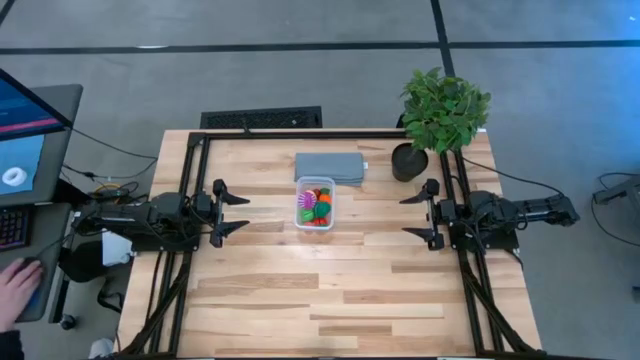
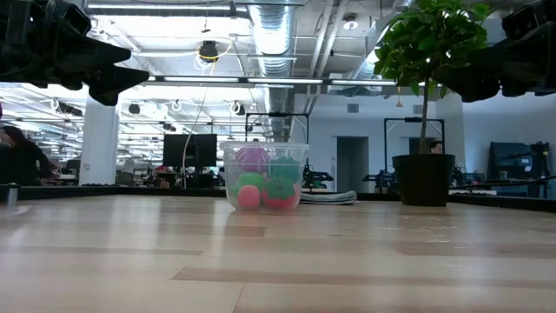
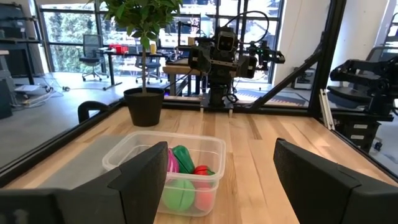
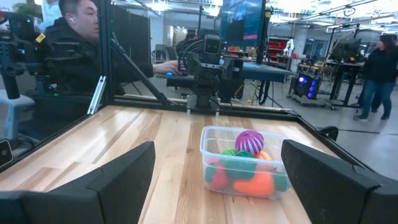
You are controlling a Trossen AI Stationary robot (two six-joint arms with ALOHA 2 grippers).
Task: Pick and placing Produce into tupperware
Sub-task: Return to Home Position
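Left gripper (image 1: 247,213) and right gripper (image 1: 403,216), fingers spread — produce (image 1: 316,205) partly hidden in tupperware (image 1: 315,180)

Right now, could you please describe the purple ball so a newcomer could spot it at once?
At the table's middle, beside the grey pad, stands a clear tub. The ball rests atop the produce inside, the only purple, pale-striped piece.

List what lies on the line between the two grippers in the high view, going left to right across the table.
left gripper, open → tupperware with the produce inside it → right gripper, open
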